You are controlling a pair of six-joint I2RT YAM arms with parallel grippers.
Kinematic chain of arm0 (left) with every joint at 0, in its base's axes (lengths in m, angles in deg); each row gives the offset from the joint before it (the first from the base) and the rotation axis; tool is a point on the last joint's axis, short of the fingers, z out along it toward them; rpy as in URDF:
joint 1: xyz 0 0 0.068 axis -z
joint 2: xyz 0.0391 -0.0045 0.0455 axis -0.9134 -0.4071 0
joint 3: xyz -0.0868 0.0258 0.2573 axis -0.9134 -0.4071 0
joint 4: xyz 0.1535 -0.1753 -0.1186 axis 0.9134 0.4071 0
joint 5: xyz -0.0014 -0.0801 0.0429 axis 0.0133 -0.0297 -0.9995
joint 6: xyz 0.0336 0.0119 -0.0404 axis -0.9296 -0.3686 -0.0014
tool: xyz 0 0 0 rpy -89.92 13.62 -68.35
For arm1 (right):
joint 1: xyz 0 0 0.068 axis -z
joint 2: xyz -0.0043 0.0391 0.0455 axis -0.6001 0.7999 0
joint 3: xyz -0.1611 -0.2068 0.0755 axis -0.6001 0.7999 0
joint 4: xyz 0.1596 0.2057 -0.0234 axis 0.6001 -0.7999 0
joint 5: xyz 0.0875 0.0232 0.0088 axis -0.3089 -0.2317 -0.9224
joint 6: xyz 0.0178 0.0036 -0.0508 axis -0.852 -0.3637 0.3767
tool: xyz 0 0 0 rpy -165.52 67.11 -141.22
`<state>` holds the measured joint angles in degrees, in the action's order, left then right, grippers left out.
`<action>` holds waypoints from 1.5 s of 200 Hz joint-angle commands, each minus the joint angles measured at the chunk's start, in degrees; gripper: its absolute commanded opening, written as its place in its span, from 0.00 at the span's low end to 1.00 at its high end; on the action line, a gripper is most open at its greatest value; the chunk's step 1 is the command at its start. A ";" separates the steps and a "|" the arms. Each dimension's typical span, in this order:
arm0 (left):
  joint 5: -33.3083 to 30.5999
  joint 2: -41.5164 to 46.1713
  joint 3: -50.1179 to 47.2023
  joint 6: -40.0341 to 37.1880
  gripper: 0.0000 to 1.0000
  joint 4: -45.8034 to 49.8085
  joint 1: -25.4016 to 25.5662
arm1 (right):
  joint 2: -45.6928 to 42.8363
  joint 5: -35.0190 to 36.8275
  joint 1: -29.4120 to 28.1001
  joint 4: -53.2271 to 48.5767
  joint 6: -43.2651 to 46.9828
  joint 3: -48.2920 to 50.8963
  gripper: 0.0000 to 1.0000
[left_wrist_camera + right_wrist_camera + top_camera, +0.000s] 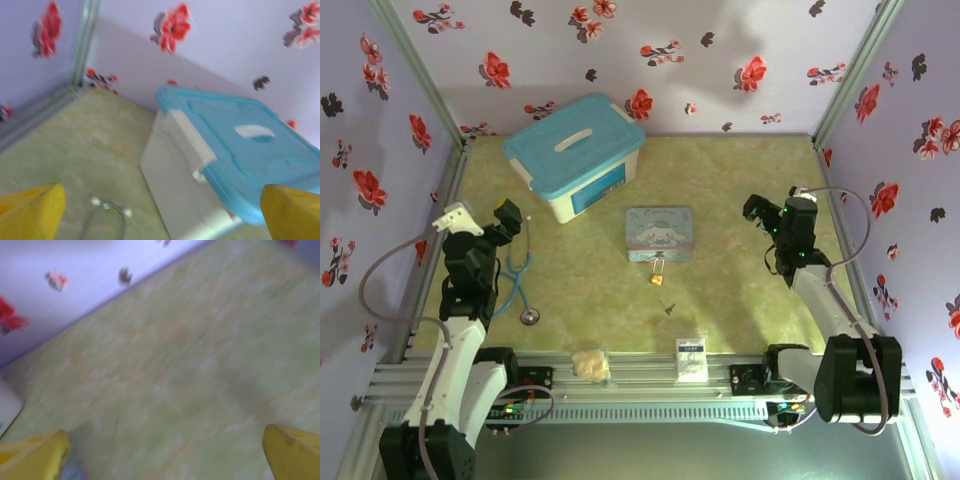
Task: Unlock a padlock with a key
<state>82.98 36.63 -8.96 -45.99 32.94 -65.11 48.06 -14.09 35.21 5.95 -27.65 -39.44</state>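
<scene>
Brass padlock [657, 279] and grey key [669, 308]: one each, apart.

Overhead camera looks down on the whole green mat [740, 200]. Left wrist faces far, sharing the blue-lidded white box [240, 150]. Right wrist skims the mat.

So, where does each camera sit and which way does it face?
Top external: above, behind the arms, looking down at the table; left gripper, right gripper show.
Left wrist: on left arm, facing the blue-lidded box; yellow fingers show.
Right wrist: on right arm, facing table and wall; yellow fingers show.
Shared: top and left wrist see the box.
</scene>
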 commanded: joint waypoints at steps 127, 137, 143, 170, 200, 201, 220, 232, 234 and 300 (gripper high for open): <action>12.04 -3.56 3.60 12.52 1.00 25.29 30.13 | 3.95 10.30 -52.08 -29.44 -16.02 -4.49 0.71; 12.20 -3.95 3.30 13.34 1.00 24.23 31.27 | 5.16 9.36 -53.88 -26.81 -17.07 -3.62 0.63; 12.14 -4.21 3.25 13.50 1.00 23.77 31.99 | 5.95 8.54 -54.81 -25.07 -17.78 -3.05 0.60; 12.17 -6.37 3.33 15.92 1.00 22.35 33.64 | 9.22 8.58 -57.46 -22.80 -20.20 -1.75 0.55; 11.89 -8.93 2.05 18.26 1.00 17.98 36.39 | 11.73 7.76 -58.42 -18.30 -21.37 0.76 0.50; 11.86 -9.02 2.06 18.24 1.00 17.83 36.48 | 11.80 7.64 -58.39 -18.05 -21.36 0.80 0.50; 10.74 -10.27 2.20 18.40 1.00 17.32 37.92 | 12.90 5.95 -58.38 -12.54 -20.85 2.71 0.48; 10.36 -10.50 2.41 18.61 1.00 17.75 38.39 | 13.57 6.67 -58.40 -12.39 -20.48 2.77 0.44; 10.30 -10.51 2.41 18.63 1.00 17.81 38.46 | 13.65 6.93 -58.50 -12.84 -20.41 2.60 0.44; 5.59 -10.84 4.24 17.34 1.00 20.51 41.56 | 15.88 9.51 -58.92 -13.73 -21.37 3.75 0.43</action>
<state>91.05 26.16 -6.19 -28.13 52.50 -24.46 62.92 -6.34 -23.28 -9.00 -47.94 -36.49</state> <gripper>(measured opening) 0.997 0.429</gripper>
